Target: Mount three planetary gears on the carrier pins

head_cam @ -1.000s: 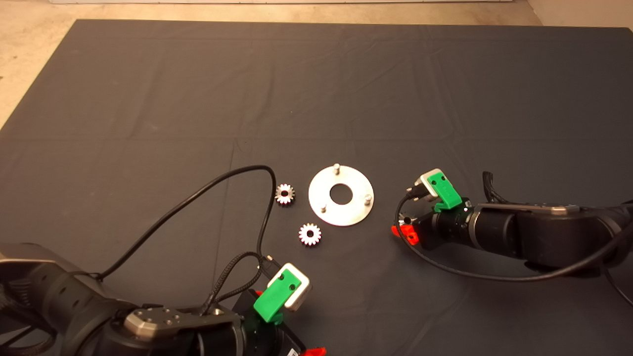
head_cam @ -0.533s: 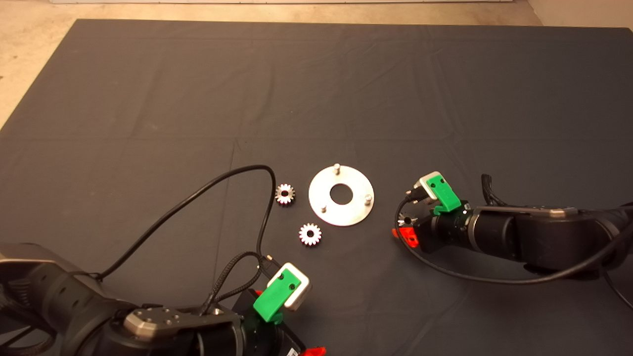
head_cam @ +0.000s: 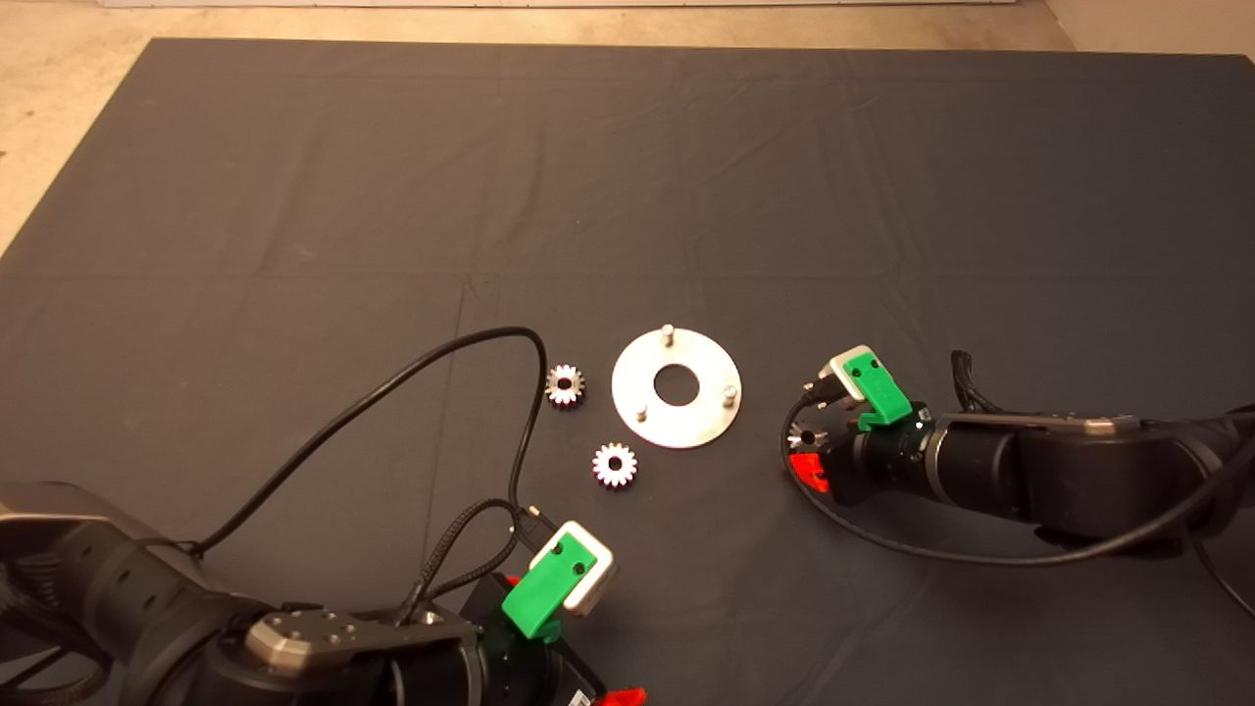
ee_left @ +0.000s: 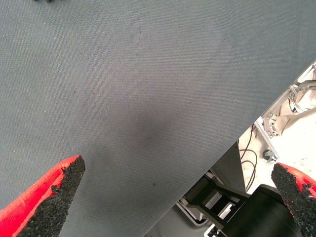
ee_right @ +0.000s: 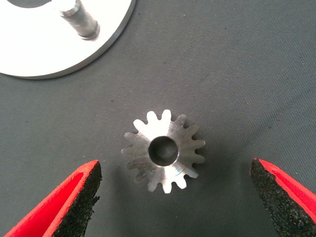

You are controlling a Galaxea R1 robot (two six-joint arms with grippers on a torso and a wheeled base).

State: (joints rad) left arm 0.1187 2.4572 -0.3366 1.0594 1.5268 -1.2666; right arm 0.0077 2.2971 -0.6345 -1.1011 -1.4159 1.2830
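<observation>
While the dark mat covers nearly the whole desk, the two black arms reach in from opposite sides: the left arm sits low at the near left corner, the right arm lies across the mat on the right. Near the mat's middle rests the flat round silver plate with its large centre hole and three carrier pins standing upright and bare. The right claw hovers just right of the plate, its red fingers spread wide apart on either side of one of the planetary gears, which lies flat on the mat, untouched by either pad, close beside the plate's rim. The left claw hangs over bare mat at the near edge, fingers likewise wide apart and holding nothing. Two more gears lie flat left of the plate, one beside its left edge, the other nearer the front, both clear of the plate
</observation>
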